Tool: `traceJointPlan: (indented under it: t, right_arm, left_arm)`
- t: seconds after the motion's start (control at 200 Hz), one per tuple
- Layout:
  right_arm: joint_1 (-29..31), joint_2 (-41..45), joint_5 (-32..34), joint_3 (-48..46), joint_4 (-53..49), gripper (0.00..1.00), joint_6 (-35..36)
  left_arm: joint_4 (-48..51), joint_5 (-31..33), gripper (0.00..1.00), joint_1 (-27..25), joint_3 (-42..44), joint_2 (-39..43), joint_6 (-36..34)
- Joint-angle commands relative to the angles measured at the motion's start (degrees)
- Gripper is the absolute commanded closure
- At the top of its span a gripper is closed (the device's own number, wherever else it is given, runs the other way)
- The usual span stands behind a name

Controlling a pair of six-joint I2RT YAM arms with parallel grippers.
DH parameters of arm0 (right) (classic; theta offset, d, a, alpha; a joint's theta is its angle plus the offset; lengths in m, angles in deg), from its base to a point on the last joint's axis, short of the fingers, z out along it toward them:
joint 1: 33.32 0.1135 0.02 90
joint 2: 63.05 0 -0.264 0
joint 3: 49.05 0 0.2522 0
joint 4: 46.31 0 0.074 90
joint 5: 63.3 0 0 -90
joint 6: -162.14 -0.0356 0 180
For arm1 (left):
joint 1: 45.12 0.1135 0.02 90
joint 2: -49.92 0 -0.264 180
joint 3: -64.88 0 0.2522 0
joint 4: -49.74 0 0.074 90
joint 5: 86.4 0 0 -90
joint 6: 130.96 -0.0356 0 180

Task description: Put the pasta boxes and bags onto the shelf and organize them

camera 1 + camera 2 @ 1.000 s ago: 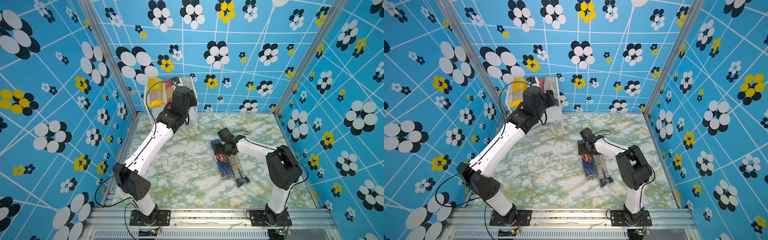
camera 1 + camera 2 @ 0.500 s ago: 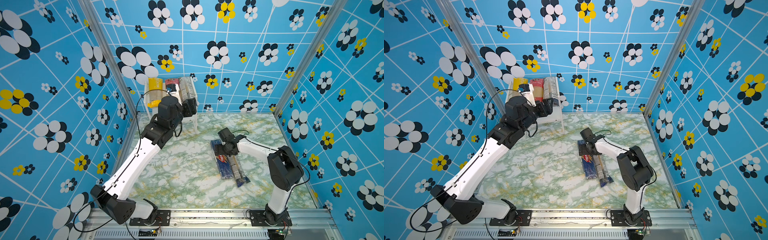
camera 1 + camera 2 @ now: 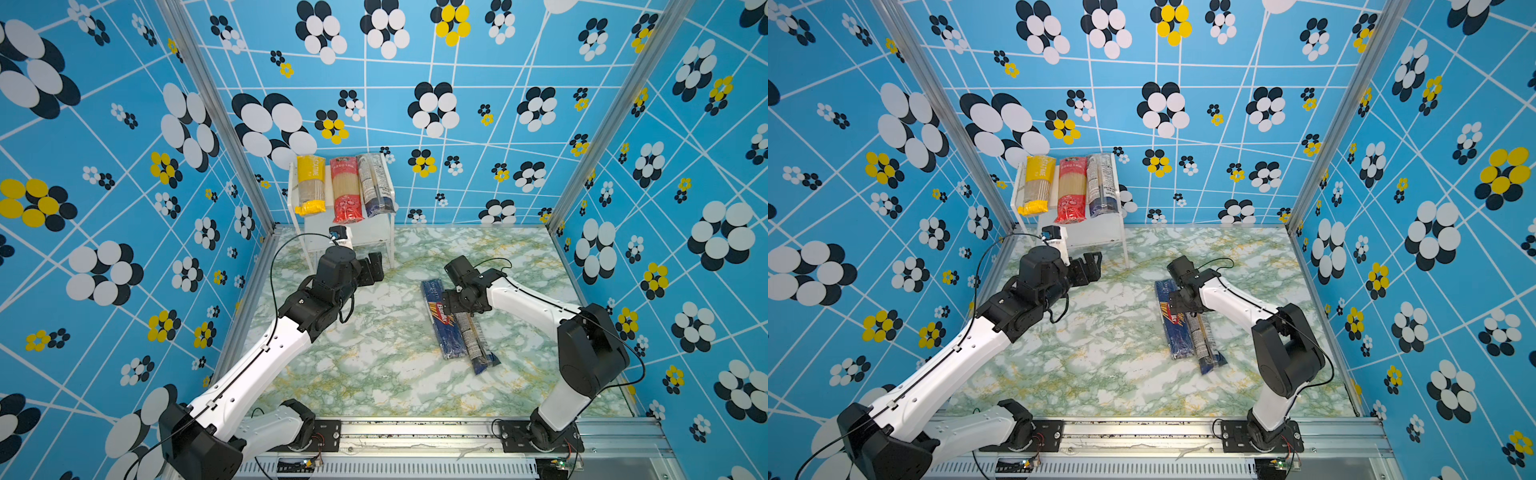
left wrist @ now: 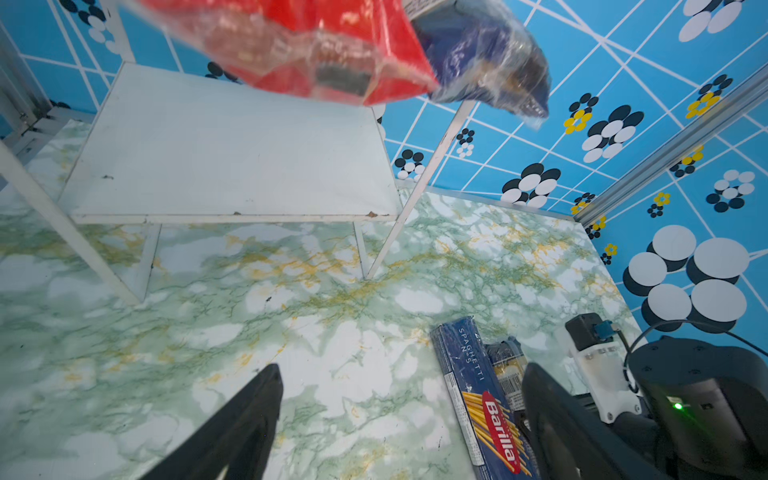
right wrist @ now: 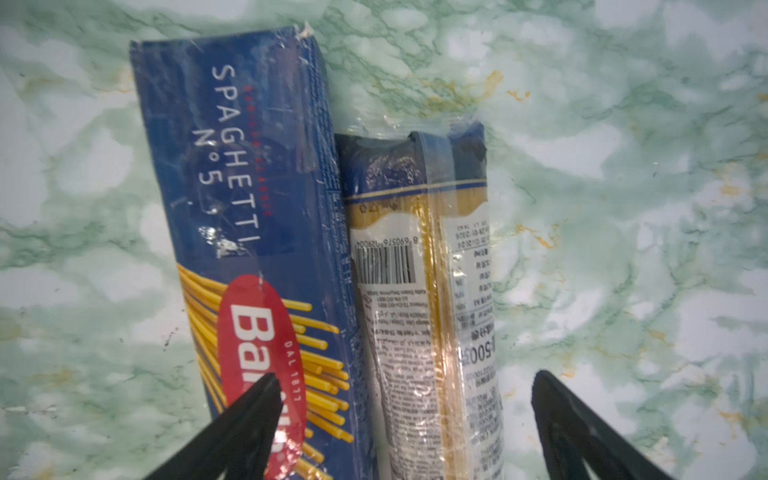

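On the shelf's [image 3: 370, 235] top board at left we count three packs: yellow bag [image 3: 310, 185], red bag [image 3: 346, 189], text-covered bag [image 3: 375, 185]. Our left gripper [image 3: 376, 268] hangs spread, empty, before it. Two more, Barilla box [image 3: 442, 320] touching clear bag [image 3: 473, 336], lie on the table [image 3: 374, 353] beneath our spread right gripper [image 5: 403, 378].

The left pincer [image 3: 376, 266] has drawn back from the shelf's [image 3: 370, 236] top board to just in front of it. Its jaws have spread, leaving the text-covered bag [image 3: 374, 185] uncovered there.
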Motion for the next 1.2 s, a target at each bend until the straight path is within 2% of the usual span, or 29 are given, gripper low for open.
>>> traceJointPlan:
  t: [0.0,0.08,0.555,0.92,1.195]
  right_arm:
    - [-0.3,1.5,3.2,-2.4,-3.0,0.04,-0.6]
    - [-0.3,1.7,3.8,-3.7,-2.7,0.04,-0.7]
    - [-0.1,-1.6,0.9,-5.6,2.2,0.05,-1.5]
    - [1.6,-3.8,0.8,-5.6,4.4,0.04,-2.0]
    - [4.2,-6.6,0.4,-2.1,4.1,0.04,-2.6]
  left_arm:
    - [1.2,2.3,0.04,-0.2,2.8,1.7,-0.6]
    - [1.9,2.3,0.00,-0.2,4.7,1.9,-1.4]
    - [1.4,2.1,0.01,-0.2,16.3,6.4,2.8]
    - [0.6,1.7,0.01,-0.2,19.9,7.9,2.5]
    - [0.2,0.5,0.01,-0.2,20.5,7.3,2.5]
